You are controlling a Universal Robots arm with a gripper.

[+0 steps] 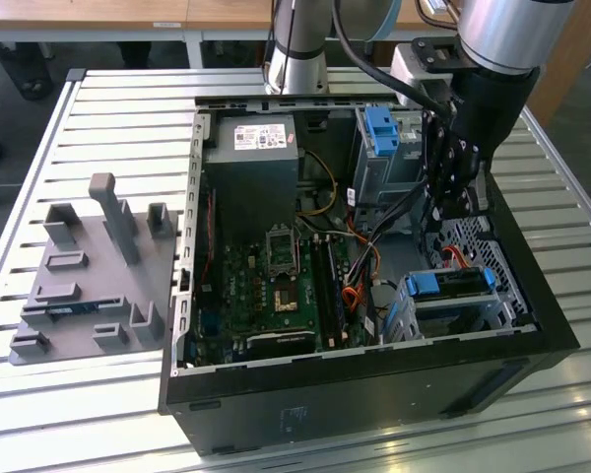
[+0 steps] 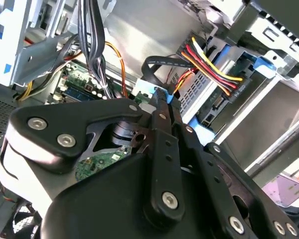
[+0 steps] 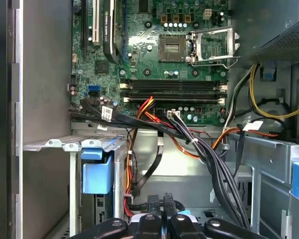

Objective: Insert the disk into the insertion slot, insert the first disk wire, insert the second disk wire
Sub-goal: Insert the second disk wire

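Claw (image 2: 162, 99) clenched on blue-tipped wire connector (image 2: 157, 92) inside open computer case (image 1: 532, 296); disk (image 1: 451, 283) seated in insertion slot (image 1: 453, 313).

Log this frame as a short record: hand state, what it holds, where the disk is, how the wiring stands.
hand: hand shut on a blue connector, inside the open computer case
disk: disk lies in the insertion slot, blue carrier showing
wiring: red-yellow-black wire plug sits at the disk's end; full seating cannot be told
surroundings: grey fixture tray on the exterior view's left of the case
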